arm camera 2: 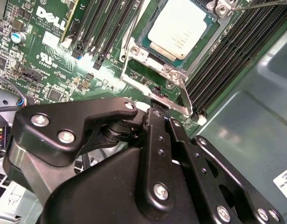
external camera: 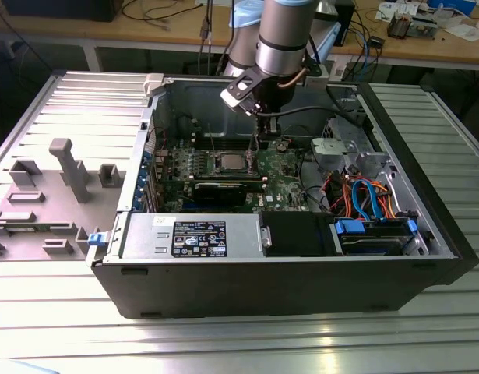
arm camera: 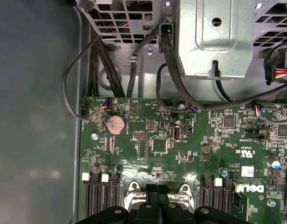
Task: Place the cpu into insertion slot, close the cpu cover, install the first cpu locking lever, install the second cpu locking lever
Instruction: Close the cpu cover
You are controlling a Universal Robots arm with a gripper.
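Note:
The cpu [arm camera 2: 180, 25] lies flat in the insertion slot [arm camera 2: 145, 46], its silver top facing up. The cpu cover [arm camera 2: 173, 74] is still open, with the chip lying uncovered. A thin wire locking lever [arm camera 2: 127, 46] runs along one side of the socket, and a silver bar [arm camera 2: 152, 89] crosses its near edge. My gripper [arm camera 2: 155, 106] is shut, its black fingertips resting at that bar with nothing seen between them. In the first wrist view the gripper [arm camera: 157, 189] sits between two silver socket corners. In the exterior view the gripper [external camera: 258, 140] hangs just right of the cpu [external camera: 230, 162].
Long black memory slots [arm camera 2: 227, 51] flank the socket on both sides. A graphics card [external camera: 223, 191], power supply [external camera: 192, 234], drive cage [external camera: 340, 152] and coloured cables [external camera: 364, 195] crowd the open case. Black cables [arm camera: 110, 70] hang near a coin battery [arm camera: 115, 124].

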